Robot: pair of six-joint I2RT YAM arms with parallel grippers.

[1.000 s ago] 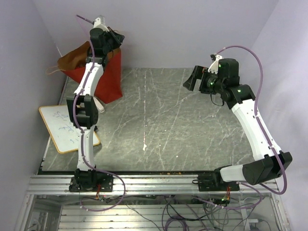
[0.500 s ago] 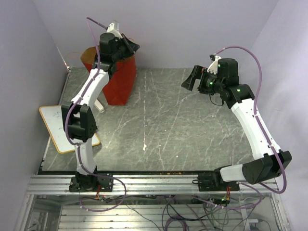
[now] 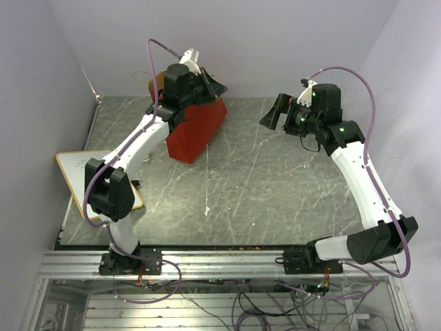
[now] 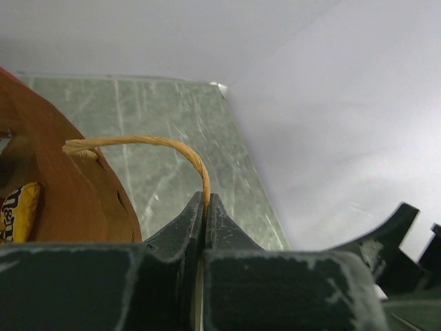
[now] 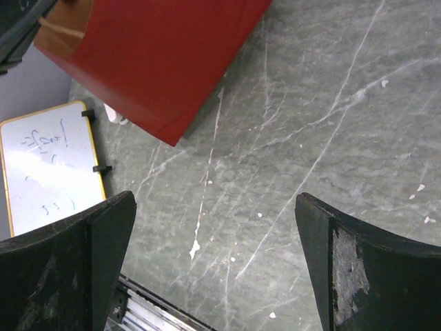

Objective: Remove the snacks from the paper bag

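Top camera looks down on the paper bag [image 3: 196, 131]; right wrist camera shares it from afar; left wrist camera hugs its handle [image 4: 151, 143]

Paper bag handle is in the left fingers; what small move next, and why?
Probably stand the paper bag upright on the table: left fingers hold it tilted by its handle, a yellow packet shows inside, and open right fingers hover nearby.
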